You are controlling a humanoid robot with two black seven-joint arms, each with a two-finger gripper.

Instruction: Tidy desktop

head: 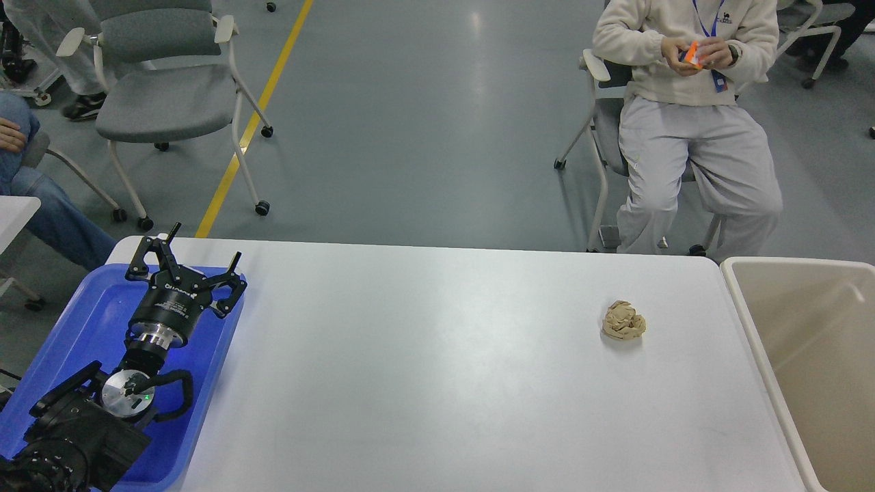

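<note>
Over the blue tray (82, 321) at the near left corner of the desk (437, 383), our left claw (199, 263) hangs with its two fingers spread apart and nothing between them. Its fingertips point away from us, toward the far edge, and lean a little to the right. Our right claw is out of sight.

We see the tray's floor only in part, because our own arm covers much of it; the bare blue parts show nothing lying on them. The tray's long axis runs from us toward the far edge, tilted slightly, and its right rim lies on the white surface.

From the claw the desk spreads out to the right, its long axis running left to right across our view, its far corners rounded. Well to the right of the claw, nearer the desk's right end than its middle, lies a crumpled wad of brown paper (623, 320), resting on the desk and clear of everything else.

Just past the desk's right end stands a beige bin (759, 342), open at the top; the part of its inside that we see holds nothing.

Beyond the far edge, a seated person (690, 130) in pale clothes holds a small orange thing in both hands, and an empty grey chair (164, 102) stands to the far left.
</note>
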